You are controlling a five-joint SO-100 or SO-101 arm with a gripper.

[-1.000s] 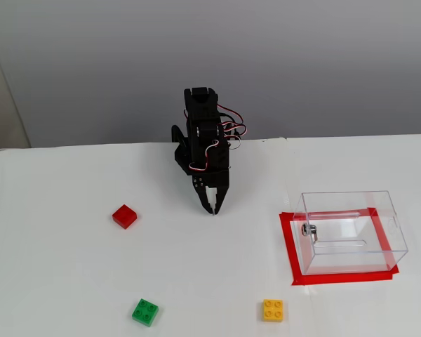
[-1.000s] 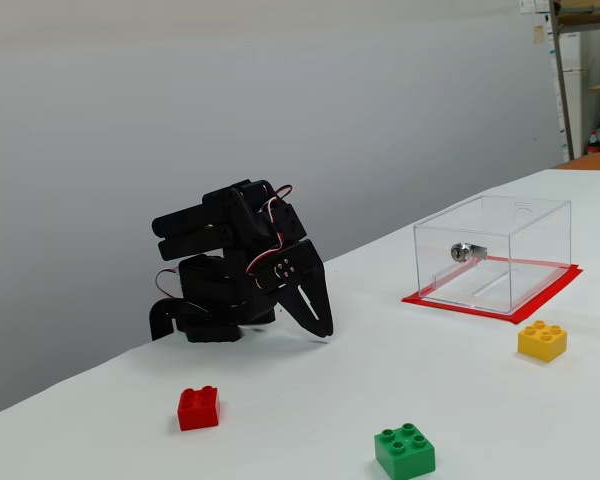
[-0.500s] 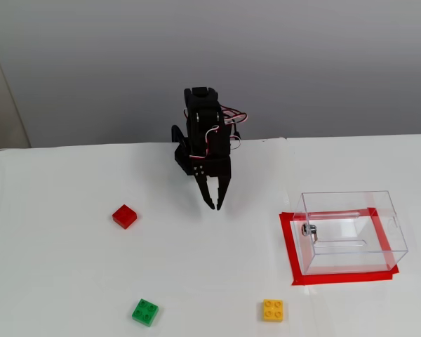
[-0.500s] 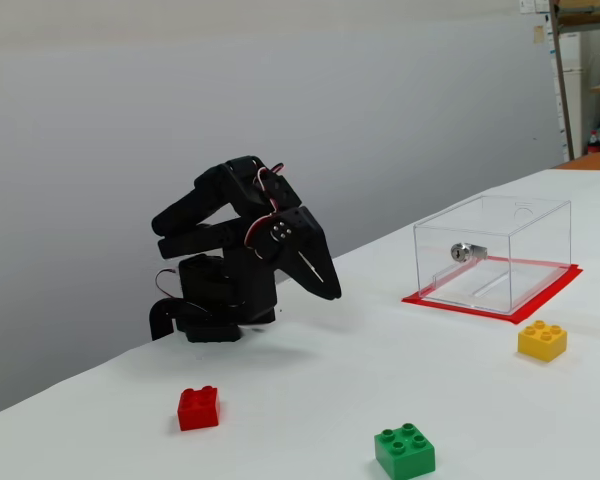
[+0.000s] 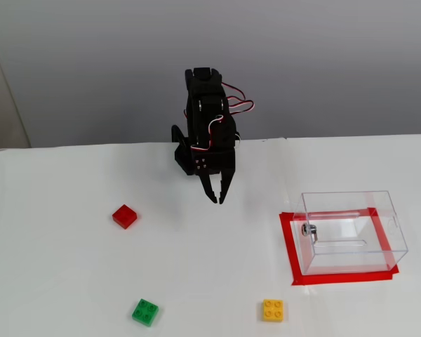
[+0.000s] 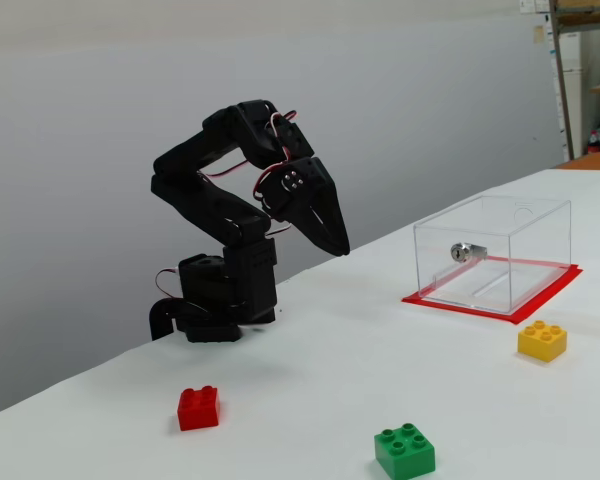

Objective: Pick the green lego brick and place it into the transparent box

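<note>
White table [image 5: 70,281] carries everything. Green brick [image 5: 146,312] sits flat, studs up, at about 7 o'clock from the claw in a fixed view, near the front edge; in the other fixed view [image 6: 404,451] it is lowest in frame, well apart from the arm. Red brick [image 5: 124,216] lies at 11 o'clock from the green one, yellow brick [image 5: 272,309] at 3 o'clock from it, each apart from the others. Clear box [image 5: 351,232] stands at 4 o'clock from the claw, open side up, on a red tape frame [image 5: 288,246], with a small metal fitting [image 5: 309,229] on its wall; nothing inside it. Yellow brick sits just outside the tape at 7 o'clock from the box. Black arm [image 6: 210,200] is folded, red and white wires showing. Claw [image 5: 217,199] hangs above the table pointing down, clenched, tips together, grasping nothing, in both fixed views [image 6: 338,246].
</note>
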